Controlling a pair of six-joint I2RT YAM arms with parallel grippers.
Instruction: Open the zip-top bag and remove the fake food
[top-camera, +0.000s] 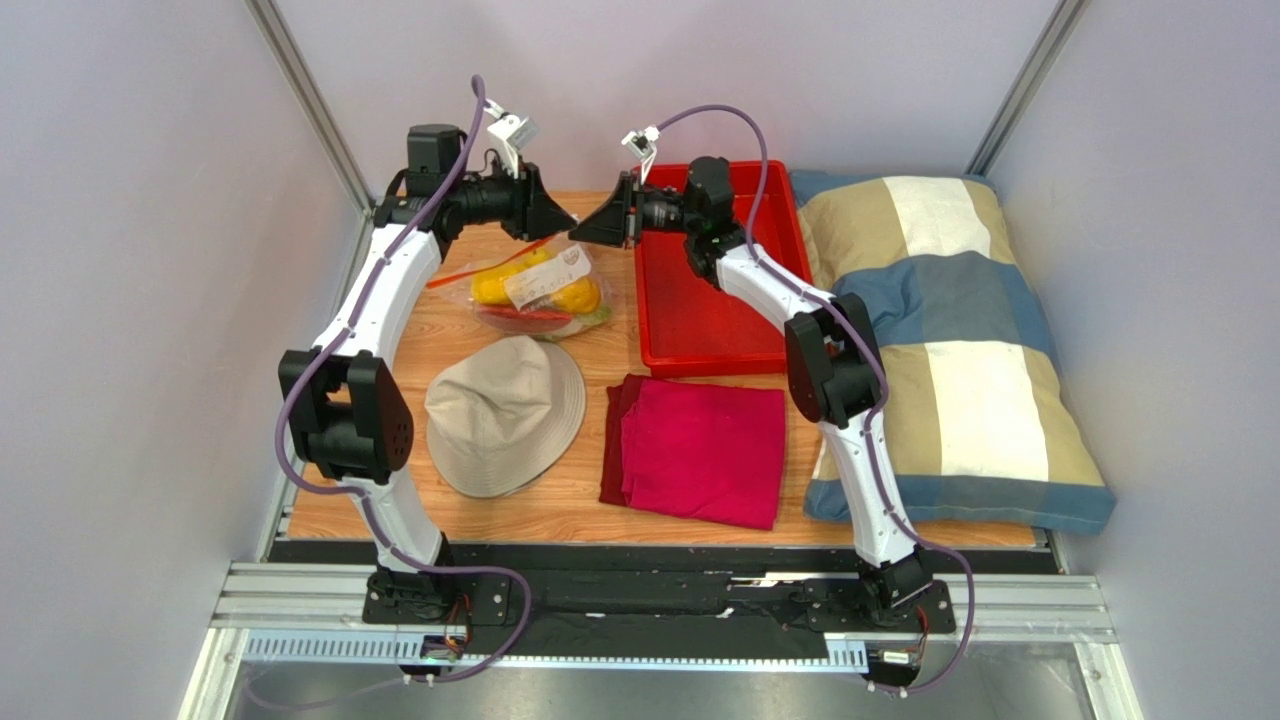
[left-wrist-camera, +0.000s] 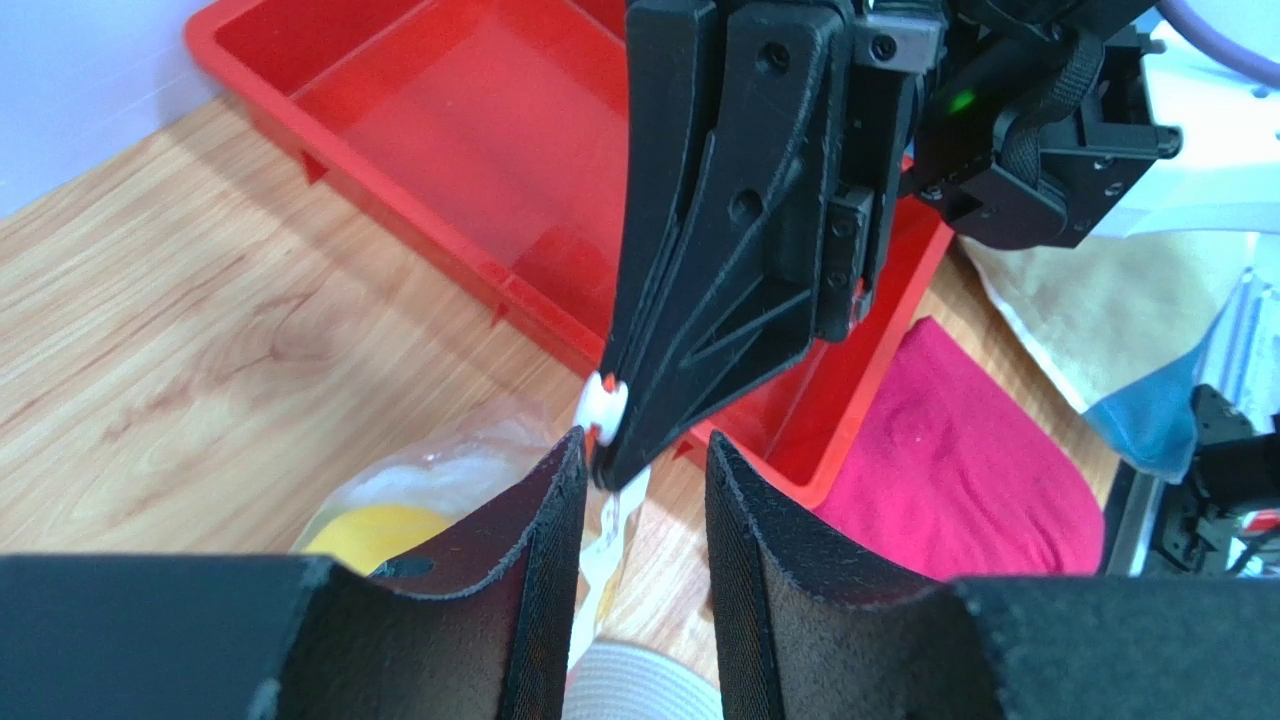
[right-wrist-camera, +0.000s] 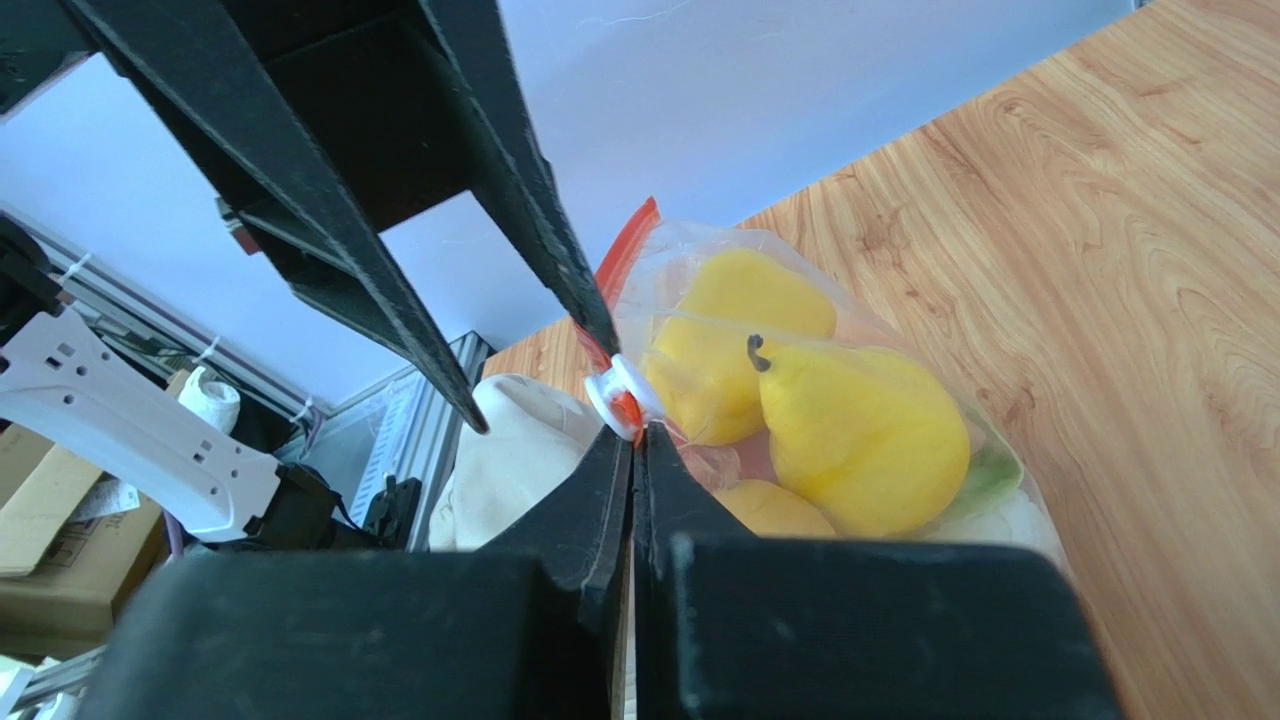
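Note:
The zip-top bag (top-camera: 541, 293) is clear plastic with an orange-red zip strip (right-wrist-camera: 624, 248) and a white slider (right-wrist-camera: 616, 398). It sits at the back of the table. Through the plastic I see fake food: yellow fruits (right-wrist-camera: 864, 435) and a bit of green. My right gripper (right-wrist-camera: 633, 435) is shut on the bag's zip edge right beside the slider (left-wrist-camera: 601, 402). My left gripper (left-wrist-camera: 643, 443) faces it and stands open, with the right gripper's tip reaching between its fingers. In the top view the left gripper (top-camera: 559, 219) and the right gripper (top-camera: 589, 233) meet above the bag.
A red tray (top-camera: 669, 323) stands just right of the bag. A beige hat (top-camera: 504, 413) and a folded red cloth (top-camera: 699, 450) lie in front. A checked pillow (top-camera: 947, 345) fills the right side. Walls close in at the back and left.

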